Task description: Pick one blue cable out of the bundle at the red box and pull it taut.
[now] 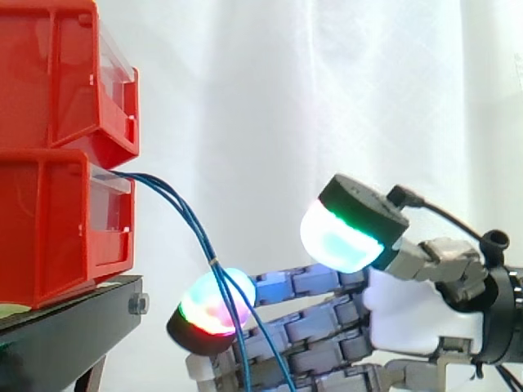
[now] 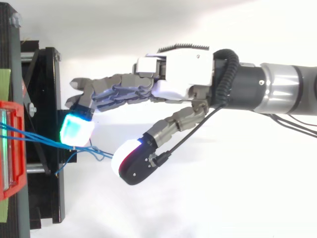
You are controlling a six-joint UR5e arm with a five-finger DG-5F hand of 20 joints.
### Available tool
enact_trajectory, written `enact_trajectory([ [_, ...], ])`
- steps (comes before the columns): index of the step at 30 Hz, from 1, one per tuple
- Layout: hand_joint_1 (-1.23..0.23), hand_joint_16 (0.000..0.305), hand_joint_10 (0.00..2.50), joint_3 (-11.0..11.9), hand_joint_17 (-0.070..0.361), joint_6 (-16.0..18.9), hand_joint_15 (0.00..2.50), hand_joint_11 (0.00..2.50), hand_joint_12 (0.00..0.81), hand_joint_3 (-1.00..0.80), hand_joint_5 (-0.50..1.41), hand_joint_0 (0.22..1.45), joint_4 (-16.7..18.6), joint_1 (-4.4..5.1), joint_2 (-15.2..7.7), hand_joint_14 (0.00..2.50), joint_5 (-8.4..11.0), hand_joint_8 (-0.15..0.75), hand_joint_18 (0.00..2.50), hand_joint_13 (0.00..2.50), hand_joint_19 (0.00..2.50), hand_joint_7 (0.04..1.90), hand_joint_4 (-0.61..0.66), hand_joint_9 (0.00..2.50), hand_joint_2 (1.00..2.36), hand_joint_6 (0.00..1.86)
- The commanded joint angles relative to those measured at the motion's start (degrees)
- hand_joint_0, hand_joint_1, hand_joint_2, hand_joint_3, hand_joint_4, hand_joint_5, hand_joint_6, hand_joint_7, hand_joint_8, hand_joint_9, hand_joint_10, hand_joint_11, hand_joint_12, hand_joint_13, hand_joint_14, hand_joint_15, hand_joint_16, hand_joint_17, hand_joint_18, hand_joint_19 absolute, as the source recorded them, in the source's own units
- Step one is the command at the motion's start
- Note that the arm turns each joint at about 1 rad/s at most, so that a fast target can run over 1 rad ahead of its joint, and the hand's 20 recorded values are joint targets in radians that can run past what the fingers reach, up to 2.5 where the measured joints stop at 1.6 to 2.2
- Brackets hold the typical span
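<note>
Blue cables (image 1: 181, 211), thin, light and limp, droop from the lower red bin (image 1: 57, 233) across a glowing fingertip pad (image 1: 200, 314) of the hand (image 2: 183, 79), which holds nothing, its fingers straight and thumb (image 1: 343, 237) spread, so you should pinch one likely slippery strand firmly where they fan apart.

Hand (image 2: 183, 74) stretched out level, fingers (image 2: 119, 89) nearly straight, thumb (image 2: 176, 121) spread wide

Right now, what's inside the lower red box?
The blue cables come out of the lower red box at the top of its clear front panel. Where they end inside, and anything else in there, is hidden by the red walls.
</note>
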Motion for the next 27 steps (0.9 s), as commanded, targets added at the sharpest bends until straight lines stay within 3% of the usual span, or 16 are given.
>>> enact_trajectory([
  [1, -0.82, 0.061, 0.00, 1.21, 0.138, 0.58, 0.00, 0.00, 0.386, -0.50, -0.17, 0.58, 0.56, 0.21, -1.43, 0.00, -0.07, 0.265, 0.00, 0.00, 0.18, 0.91, 0.32, 0.00, 1.00, 0.50],
  [7, -0.79, 0.061, 0.00, 1.12, 0.138, 0.67, 0.00, 0.00, 0.387, -0.50, -0.16, 0.59, 0.21, 0.12, -1.43, 0.00, 0.10, 0.278, 0.00, 0.00, 0.18, 0.94, 0.34, 0.00, 1.00, 0.50],
  [15, -0.76, 0.061, 0.00, 1.12, 0.136, 0.58, 0.00, 0.00, 0.387, -0.43, -0.13, 0.63, 0.21, 0.12, -1.43, 0.00, 0.19, 0.285, 0.00, 0.00, 0.17, 1.18, 0.31, 0.04, 1.01, 0.50],
  [27, -0.73, 0.061, 0.00, 1.21, 0.137, 0.76, 0.00, 0.00, 0.388, -0.41, -0.14, 0.63, 0.38, -0.67, -1.34, 0.00, -0.07, 0.295, 0.03, 0.00, 0.20, 1.07, 0.31, 0.06, 1.01, 0.57],
])
